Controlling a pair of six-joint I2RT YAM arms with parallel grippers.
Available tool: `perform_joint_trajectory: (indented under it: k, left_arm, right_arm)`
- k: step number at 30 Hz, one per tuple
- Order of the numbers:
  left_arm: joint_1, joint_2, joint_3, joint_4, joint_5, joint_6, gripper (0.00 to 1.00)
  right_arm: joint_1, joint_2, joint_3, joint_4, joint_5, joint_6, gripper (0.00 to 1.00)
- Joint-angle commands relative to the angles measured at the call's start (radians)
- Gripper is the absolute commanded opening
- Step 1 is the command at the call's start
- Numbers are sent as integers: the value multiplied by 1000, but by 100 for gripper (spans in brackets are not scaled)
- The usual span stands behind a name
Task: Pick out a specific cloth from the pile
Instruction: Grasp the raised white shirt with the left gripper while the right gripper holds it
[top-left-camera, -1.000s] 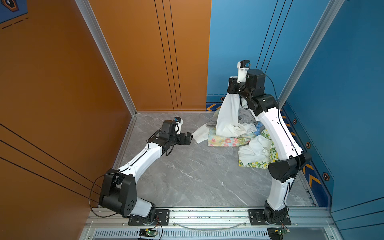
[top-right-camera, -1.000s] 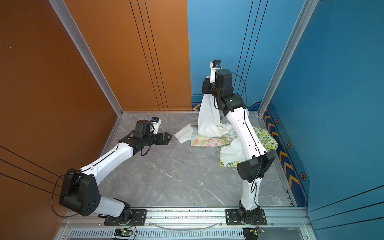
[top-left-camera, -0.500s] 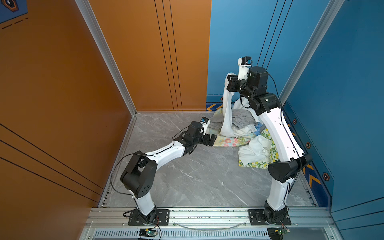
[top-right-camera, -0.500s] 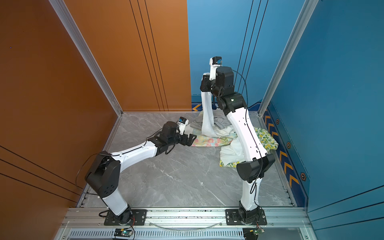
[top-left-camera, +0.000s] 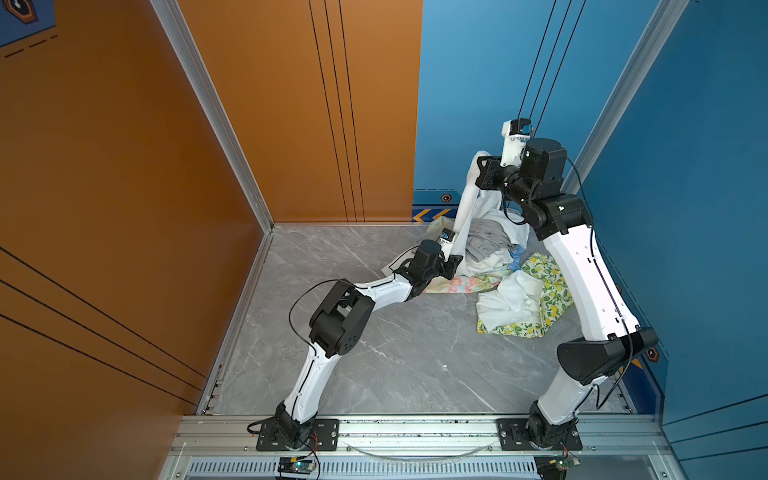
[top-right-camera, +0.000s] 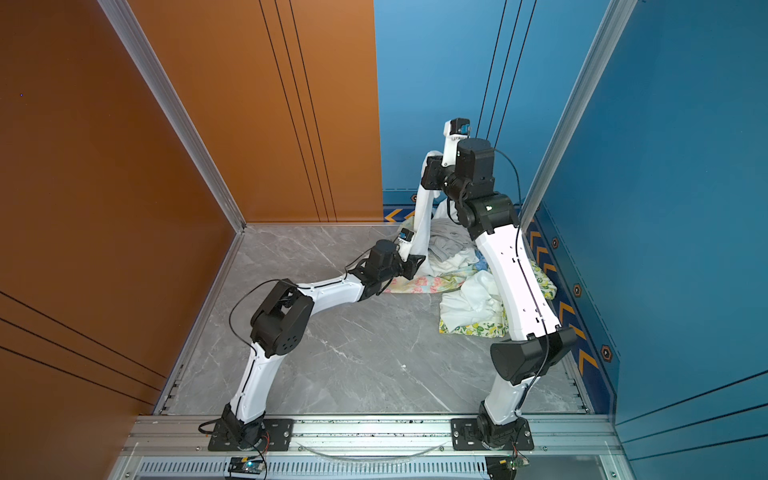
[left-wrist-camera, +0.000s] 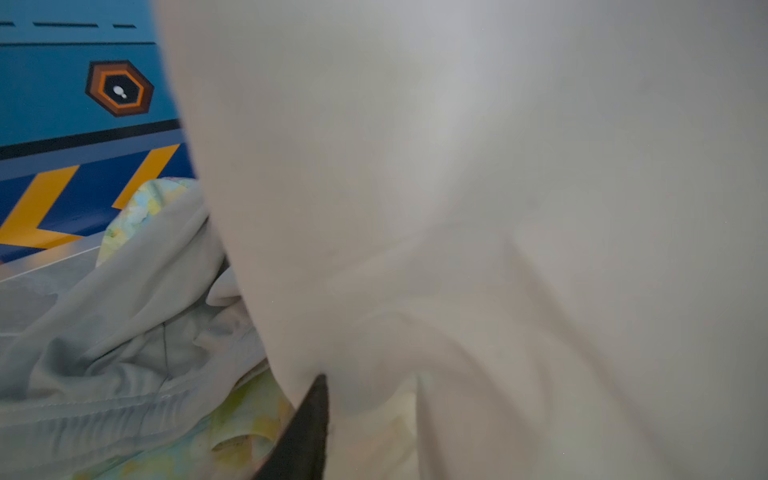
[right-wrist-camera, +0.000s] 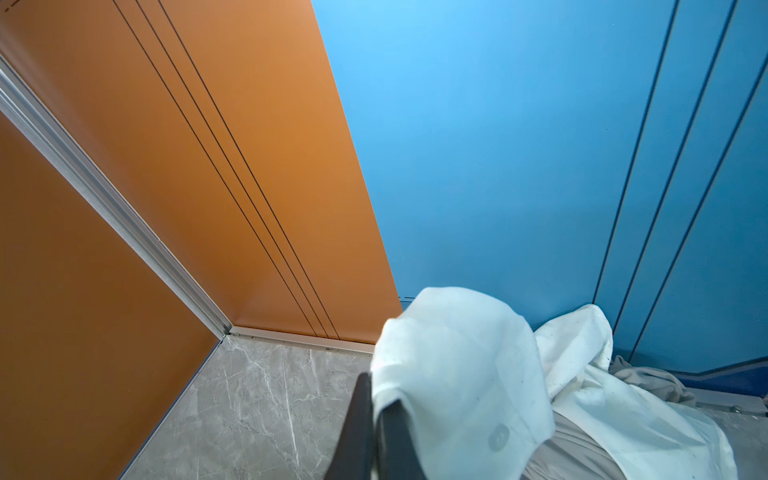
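White shirt (top-left-camera: 465, 208) hung as a long strip in the upper right-centre of both top views. Its top end was pinched in the R gripper (top-left-camera: 482, 174), raised high in front of the blue wall (top-left-camera: 478, 83), and its lower end trailed into the pile (top-left-camera: 496, 255) on the grey marble floor (top-left-camera: 395, 353).

R wrist view: two dark fingers (right-wrist-camera: 357, 432) pressed close together w/ white fabric draped over them and a small button (right-wrist-camera: 498, 436) on it, so a firm pinch on the shirt.

L gripper (top-left-camera: 456, 264) sat low at the pile's left edge, right at the foot of the strip. L wrist view was nearly all white cloth, w/ one dark fingertip (left-wrist-camera: 308, 428) at bottom centre. Couldn't tell whether those fingers were closed on the shirt or only pushed into it.

Grey jersey garment (top-left-camera: 486, 241), pastel floral cloth (top-left-camera: 461, 284) and lemon-print cloth (top-left-camera: 544, 291) lay under or beside the shirt's tail.

Step, as I judged it: extraction approx. half done — shirt lifted, tail not yet free of the heap. Next move prob. called for a sure second hold low on the strip w/ the L gripper. Both arms would then draw it up and off toward the open floor at left — slowly, so the grey garment didn't drag along.
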Motion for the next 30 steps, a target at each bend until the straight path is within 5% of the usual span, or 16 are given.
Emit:
perform_joint_trajectory:
  k: [1,9,18,22,27,30]
  left_arm:
    - [21,-16,88,17,33,-49,0]
    - [47,-71,362,-232,9,-76,0]
    - [53,14,902,-535,-14,-93,0]
    - [62,61,1108,-583,3,-126,0]
    - [75,-40,1009,-551,36,-149,0]
    - [76,-98,958,-564,38,-122,0]
  right_arm:
    - [-35,-67,-117,31,-12,22,0]
    - [-117,-157,-508,127,-52,38,0]
    - [-143,-209,-765,321,-166,55,2]
    - [-143,-200,-813,382,-211,19,21]
    - [-113,-214,-951,603,-257,-29,67]
    - [-79,-206,-1001,715,-261,-45,82]
